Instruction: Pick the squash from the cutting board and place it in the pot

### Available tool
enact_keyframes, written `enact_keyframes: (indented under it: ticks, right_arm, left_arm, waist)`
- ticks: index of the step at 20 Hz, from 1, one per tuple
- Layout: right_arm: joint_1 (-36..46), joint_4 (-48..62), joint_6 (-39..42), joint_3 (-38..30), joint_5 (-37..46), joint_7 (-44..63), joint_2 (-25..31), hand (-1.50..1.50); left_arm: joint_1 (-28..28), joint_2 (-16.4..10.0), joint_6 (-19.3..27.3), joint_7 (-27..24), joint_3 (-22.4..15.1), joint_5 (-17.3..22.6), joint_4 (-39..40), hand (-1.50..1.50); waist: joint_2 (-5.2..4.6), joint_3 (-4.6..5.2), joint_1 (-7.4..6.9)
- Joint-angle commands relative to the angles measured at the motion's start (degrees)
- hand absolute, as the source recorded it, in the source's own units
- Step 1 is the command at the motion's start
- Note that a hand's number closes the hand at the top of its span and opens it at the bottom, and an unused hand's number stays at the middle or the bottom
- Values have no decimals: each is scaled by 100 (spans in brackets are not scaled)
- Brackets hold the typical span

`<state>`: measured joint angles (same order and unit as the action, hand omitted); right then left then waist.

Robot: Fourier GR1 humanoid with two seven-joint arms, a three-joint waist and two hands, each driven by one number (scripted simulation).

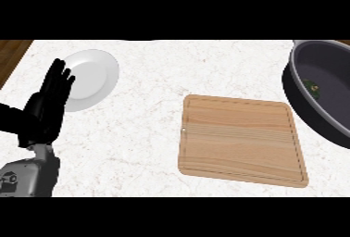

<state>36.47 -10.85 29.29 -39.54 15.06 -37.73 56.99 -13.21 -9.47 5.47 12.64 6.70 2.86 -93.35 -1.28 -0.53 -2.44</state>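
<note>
squash (312, 87), a small green and yellow thing, lies inside the dark pot (331, 65) at the far right, low against the pot's left inner side. the view's right edge cuts the pot off. the wooden cutting board (239, 139) lies flat in the middle of the pale marbled counter (150, 69). its far right corner is close to the pot's outer wall, and contact there cannot be told. at the left edge the left hand (51, 102) rests upright above its grey forearm (27, 178), fingers straight, close together and only slightly fanned, holding nothing. a white plate (96, 78) sits far left, its left rim hidden behind those fingers.
</note>
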Motion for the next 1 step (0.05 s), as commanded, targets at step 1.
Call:
enact_keyframes:
  ticks: [1]
  right_arm:
    - [-316,60,651,-4,-21,-517,139,-150]
  left_arm:
    - [30,-19,-46,43,45,92,-106,0]
  waist:
    - [8,-6,7]
